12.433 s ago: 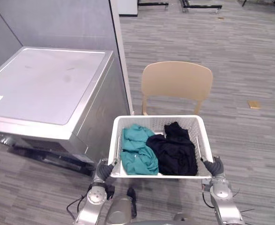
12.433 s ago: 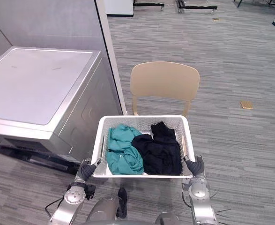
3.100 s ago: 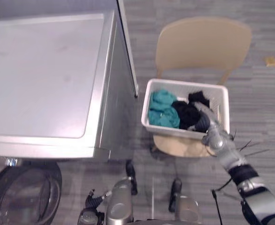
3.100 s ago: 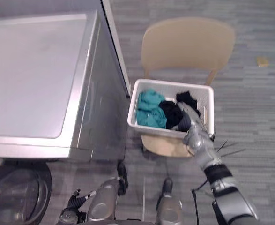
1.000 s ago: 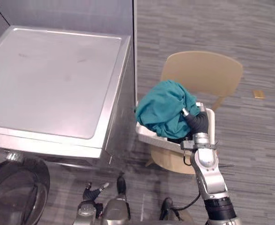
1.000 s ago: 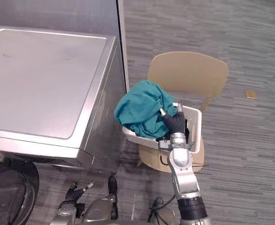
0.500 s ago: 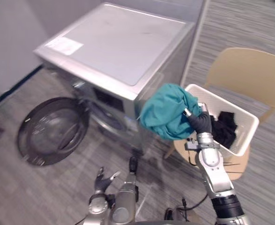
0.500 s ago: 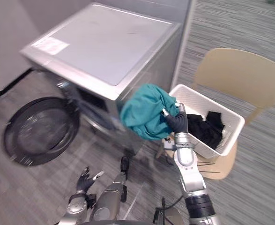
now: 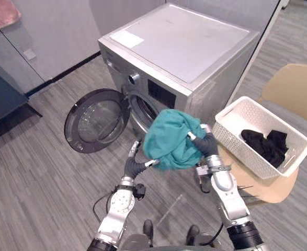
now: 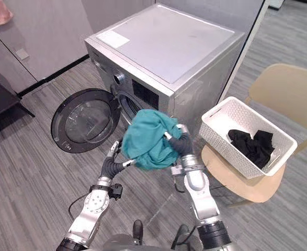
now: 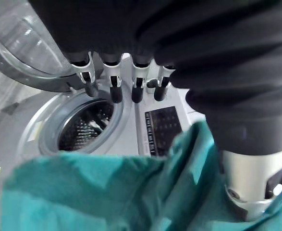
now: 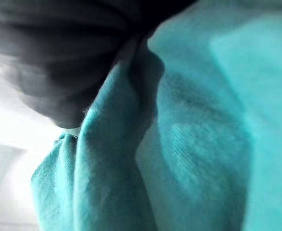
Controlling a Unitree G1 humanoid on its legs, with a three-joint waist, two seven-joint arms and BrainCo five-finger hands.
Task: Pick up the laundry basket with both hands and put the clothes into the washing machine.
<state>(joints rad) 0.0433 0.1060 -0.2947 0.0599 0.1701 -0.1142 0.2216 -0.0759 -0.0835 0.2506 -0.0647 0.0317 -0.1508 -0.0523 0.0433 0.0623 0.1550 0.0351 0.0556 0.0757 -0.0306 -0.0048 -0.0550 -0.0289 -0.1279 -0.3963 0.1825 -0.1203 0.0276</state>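
The teal garment (image 9: 170, 142) hung bunched at mid-frame before the washing machine (image 9: 187, 47), whose door (image 9: 93, 123) stood open. The right robot hand (image 9: 205, 145) was curled tight into it, the left robot hand (image 9: 134, 167) alongside, fingers straight, gripping nothing. Soft, light and floppy, I'd judge, so best gathered by a thick fold. A black garment (image 9: 265, 146) lay in the basket (image 9: 236, 111) at right

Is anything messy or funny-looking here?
Nothing is spilled or broken. The oddest bit is the white basket perched on a tan chair, black clothes inside. The right hand holds a bunched teal garment in the air near the washing machine, its door open; the left hand is open beside it.
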